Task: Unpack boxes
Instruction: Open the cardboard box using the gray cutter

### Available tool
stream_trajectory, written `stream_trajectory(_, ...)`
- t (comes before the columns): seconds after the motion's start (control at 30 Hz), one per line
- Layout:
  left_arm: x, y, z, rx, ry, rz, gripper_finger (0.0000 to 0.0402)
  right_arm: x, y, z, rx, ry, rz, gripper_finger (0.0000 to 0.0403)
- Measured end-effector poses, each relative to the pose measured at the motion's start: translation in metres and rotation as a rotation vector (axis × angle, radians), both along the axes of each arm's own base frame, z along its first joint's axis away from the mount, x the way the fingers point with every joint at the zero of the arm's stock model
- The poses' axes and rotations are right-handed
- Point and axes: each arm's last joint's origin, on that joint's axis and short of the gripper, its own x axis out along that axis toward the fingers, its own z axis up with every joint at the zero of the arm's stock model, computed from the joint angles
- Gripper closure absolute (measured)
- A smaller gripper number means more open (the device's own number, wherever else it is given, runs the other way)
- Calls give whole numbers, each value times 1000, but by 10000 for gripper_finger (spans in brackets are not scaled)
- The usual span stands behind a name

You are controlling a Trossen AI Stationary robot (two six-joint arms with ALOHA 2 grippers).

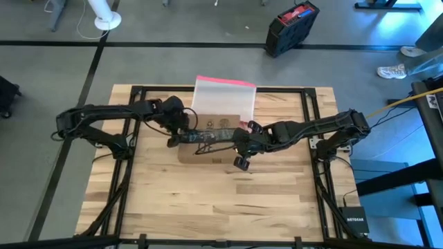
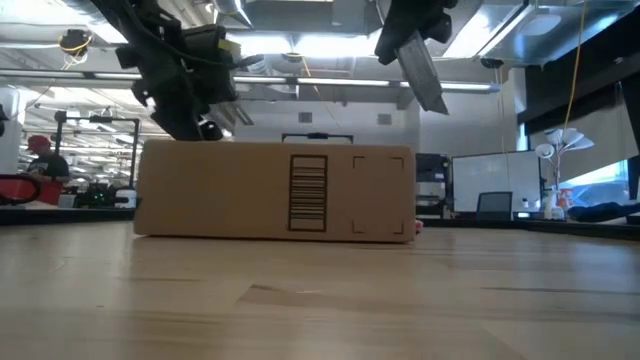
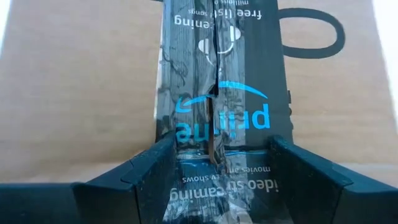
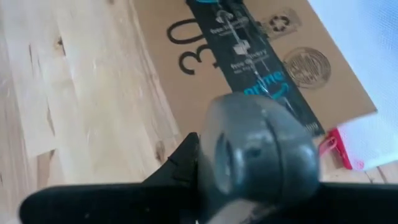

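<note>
Wood-plank table [image 2: 320, 300] fills the bottom half of the low view; cardboard box [image 2: 275, 190] sits mid-frame on it, long side to camera, barcode print at centre of that face.

High view: box [image 1: 208, 142] lies at frame centre, between both arms, flaps closed. Black printed tape strip [image 1: 208, 135] runs along its top. Left wrist view shows that tape [image 3: 217, 93] split along the centre seam.

Left gripper [image 1: 174, 135] at the box's left end, just above the top face. Fingers [image 3: 149, 168] spread wide, one on each side of the tape, gripping nothing.

Right gripper [image 1: 242, 153] off the box's right end, over the lower right corner. It is clamped on a rounded grey tool [image 4: 258, 155], which blocks most of the right wrist view. In the low view a grey blade-like part [image 2: 420, 65] hangs tilted at the upper right, above the box and clear of it.

Clear plastic pouch with pink-red edge [image 1: 225, 97] lies just above the box in the high view, partly under it. Black and red case [image 1: 292, 28] on the floor, upper right, well off the table.
</note>
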Motion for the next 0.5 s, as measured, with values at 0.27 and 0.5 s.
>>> stream_trajectory(0.27, -7, -13, 28, -294, 56, -8, 153, 1, 0, 1, 21, -25, -45, 338)
stream_trajectory(0.5, -5, -12, 68, -286, -11, -25, 153, 3, 2, 2, 53, -70, -133, 338)
